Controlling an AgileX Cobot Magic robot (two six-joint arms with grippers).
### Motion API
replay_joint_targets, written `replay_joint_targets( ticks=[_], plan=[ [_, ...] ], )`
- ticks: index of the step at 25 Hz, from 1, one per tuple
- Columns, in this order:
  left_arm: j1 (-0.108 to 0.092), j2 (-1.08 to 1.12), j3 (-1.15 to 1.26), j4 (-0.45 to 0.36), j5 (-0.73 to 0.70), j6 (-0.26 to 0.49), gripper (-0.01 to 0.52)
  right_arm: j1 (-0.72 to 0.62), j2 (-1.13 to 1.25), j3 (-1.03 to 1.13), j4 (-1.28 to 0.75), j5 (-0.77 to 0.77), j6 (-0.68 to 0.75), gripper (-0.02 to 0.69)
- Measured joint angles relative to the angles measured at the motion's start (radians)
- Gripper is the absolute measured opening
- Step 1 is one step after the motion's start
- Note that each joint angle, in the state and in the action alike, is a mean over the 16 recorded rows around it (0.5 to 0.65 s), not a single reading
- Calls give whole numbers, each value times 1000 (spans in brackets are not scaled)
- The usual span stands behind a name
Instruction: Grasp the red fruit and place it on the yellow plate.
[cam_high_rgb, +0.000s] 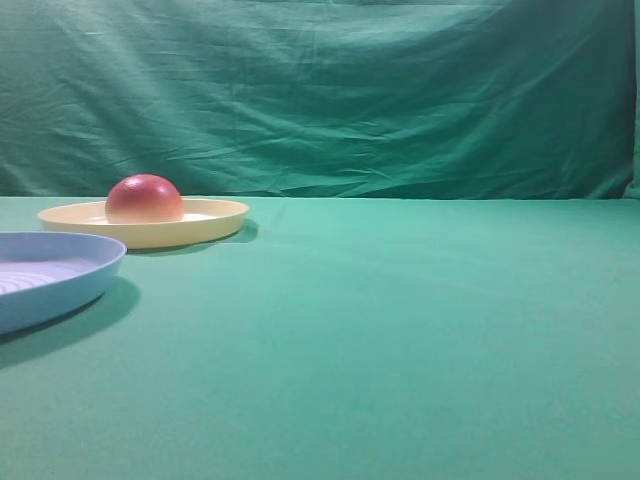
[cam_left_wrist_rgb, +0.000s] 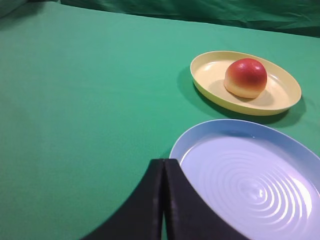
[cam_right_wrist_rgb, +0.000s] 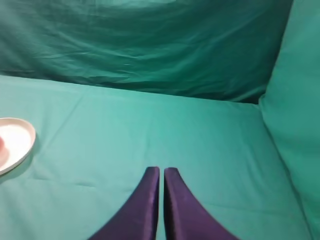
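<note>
The red fruit (cam_high_rgb: 144, 199) (cam_left_wrist_rgb: 245, 77) rests dome-up on the yellow plate (cam_high_rgb: 215, 222) (cam_left_wrist_rgb: 210, 67) at the far left of the table. A sliver of that plate (cam_right_wrist_rgb: 15, 142) shows at the left edge of the right wrist view. My left gripper (cam_left_wrist_rgb: 164, 161) is shut with nothing between its jaws, hovering beside the near rim of a light blue plate and well short of the fruit. My right gripper (cam_right_wrist_rgb: 161, 170) is shut and empty over bare green cloth, far to the right of the plate. Neither gripper shows in the exterior high view.
A light blue ridged plate (cam_high_rgb: 95, 275) (cam_left_wrist_rgb: 200, 137) lies in front of the yellow plate, near the left edge. Green cloth covers the table (cam_high_rgb: 400, 330) and hangs as a backdrop (cam_high_rgb: 350, 90). A fold of cloth rises on the right (cam_right_wrist_rgb: 295, 130).
</note>
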Motion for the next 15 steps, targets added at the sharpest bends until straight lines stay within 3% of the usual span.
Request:
replay_joint_targets(
  ticks=[15],
  plan=[
    [0,0,0,0,0,0,0,-94,-319,512,-19,-249,9,0]
  ],
)
